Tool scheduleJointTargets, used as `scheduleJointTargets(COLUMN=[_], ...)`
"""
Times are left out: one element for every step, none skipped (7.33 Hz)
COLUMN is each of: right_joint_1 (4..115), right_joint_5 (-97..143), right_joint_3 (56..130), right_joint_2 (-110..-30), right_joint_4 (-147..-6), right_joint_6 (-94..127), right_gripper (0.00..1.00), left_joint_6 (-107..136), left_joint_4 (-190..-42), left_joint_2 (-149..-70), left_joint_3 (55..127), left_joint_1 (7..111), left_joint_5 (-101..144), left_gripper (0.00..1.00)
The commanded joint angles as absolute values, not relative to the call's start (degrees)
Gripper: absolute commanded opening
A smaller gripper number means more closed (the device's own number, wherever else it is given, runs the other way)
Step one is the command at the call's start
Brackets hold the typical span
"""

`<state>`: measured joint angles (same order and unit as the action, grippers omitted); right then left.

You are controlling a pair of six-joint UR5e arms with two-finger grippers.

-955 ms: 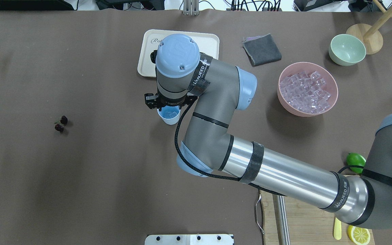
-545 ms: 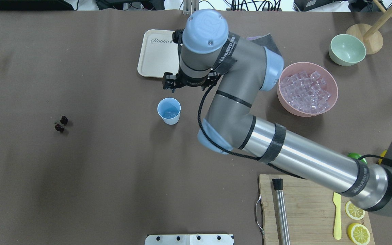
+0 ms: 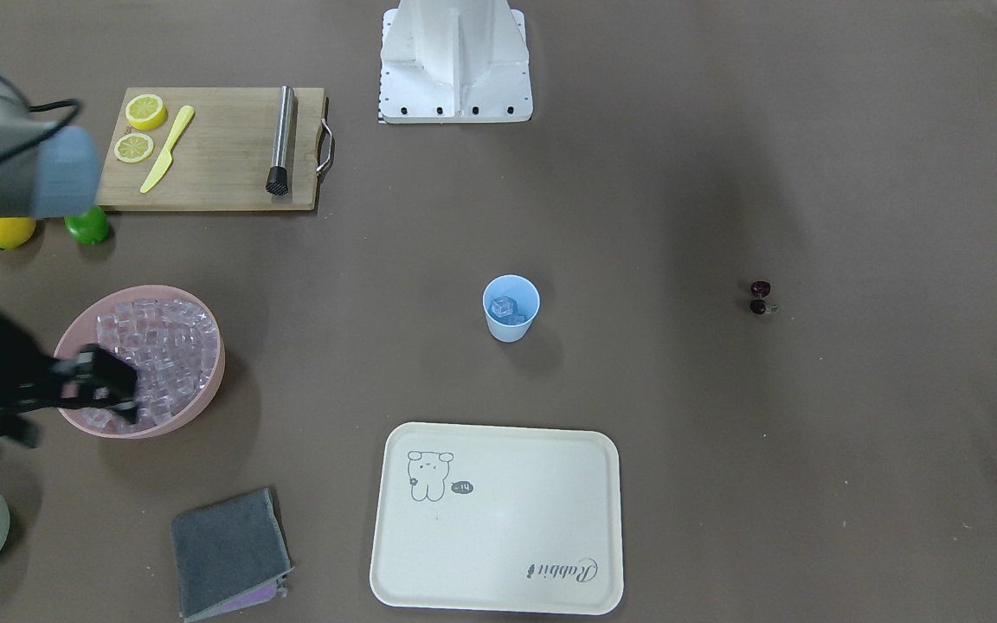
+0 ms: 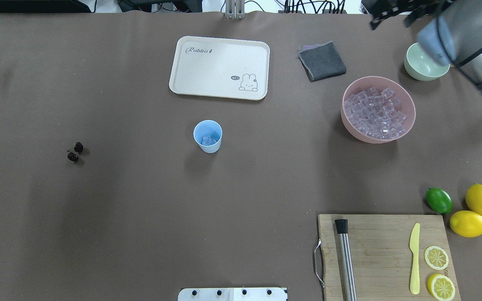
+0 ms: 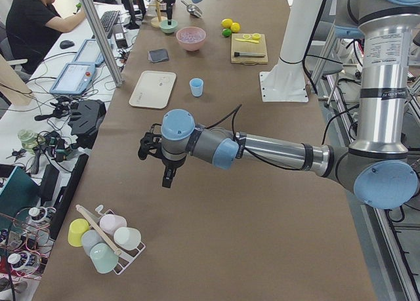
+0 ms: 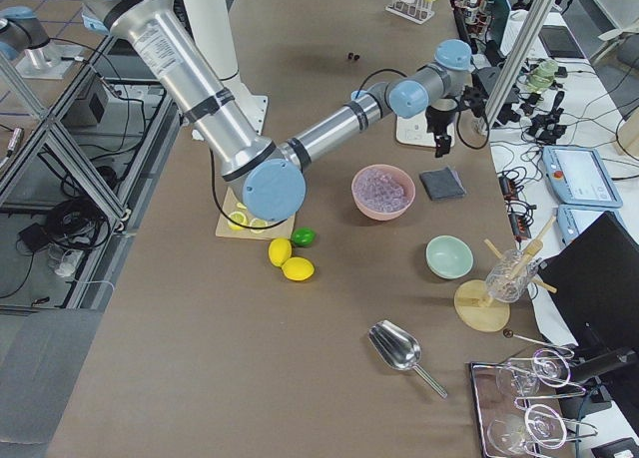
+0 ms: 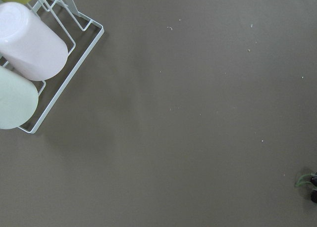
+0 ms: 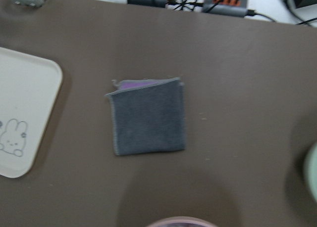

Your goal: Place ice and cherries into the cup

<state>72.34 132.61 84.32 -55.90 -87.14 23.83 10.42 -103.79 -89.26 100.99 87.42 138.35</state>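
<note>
The light blue cup [image 4: 208, 136] stands mid-table and holds a few ice cubes [image 3: 503, 307]. It also shows in the front view [image 3: 511, 329]. More ice [image 4: 375, 112] fills the pink bowl [image 4: 347, 121]. The cherries [image 4: 75, 152] lie as a pair on the table far to the left, also at the left wrist view's right edge [image 7: 312, 183]. My right gripper [image 3: 118, 387] hovers at the pink bowl's far edge, fingers apart and empty. My left gripper [image 5: 167, 178] hangs above bare table short of the cherries; I cannot tell whether it is open.
A cream tray [image 4: 219, 67] lies behind the cup and a grey cloth [image 4: 321, 60] lies beside it. A pale green bowl [image 4: 423, 65], a lime [image 4: 439, 200], lemons and a cutting board [image 4: 383, 255] are at the right. A rack of cups [image 7: 29, 64] is near my left wrist.
My right arm has swung away from above the cup to the far right, over the bowls. The cup stays put with ice in it.
</note>
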Motion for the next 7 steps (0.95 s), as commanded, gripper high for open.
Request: scheduleJointTargets(right_joint_1=[85.21, 86.56, 87.7, 89.89, 91.65, 91.15, 90.97], right_joint_5=[135.6, 136.75, 136.93, 137.28, 137.55, 137.29, 136.59], right_joint_3=[84.1, 84.98, 86.9, 91.54, 98.63, 103.49, 103.19], right_joint_2=[-64.29, -68.51, -72.64, -78.51, -86.14, -93.35, -94.65], right_joint_4=[-87.45, -87.1, -86.84, -87.45, -88.32, -88.5, -88.51], right_joint_6=[11.64, 7.16, 6.77, 6.25, 4.41, 4.05, 3.96], right_gripper=[0.99, 0.99, 0.99, 0.99, 0.99, 0.99, 1.0], left_joint_6=[10.9, 10.9, 18.99, 28.73, 29.61, 30.14, 31.97], left_joint_4=[-103.97, -103.8, -103.8, -104.58, -104.59, -104.33, -104.33], left_joint_2=[-89.65, -90.78, -95.4, -96.32, -96.07, -96.33, -98.16], left_joint_3=[103.62, 101.36, 99.08, 100.88, 102.46, 102.92, 102.83], left_joint_1=[86.32, 83.44, 81.49, 81.21, 79.04, 75.53, 70.89], left_joint_5=[138.43, 137.91, 137.81, 136.07, 135.62, 135.27, 133.26], left_gripper=[0.98, 0.98, 0.98, 0.98, 0.98, 0.98, 0.98])
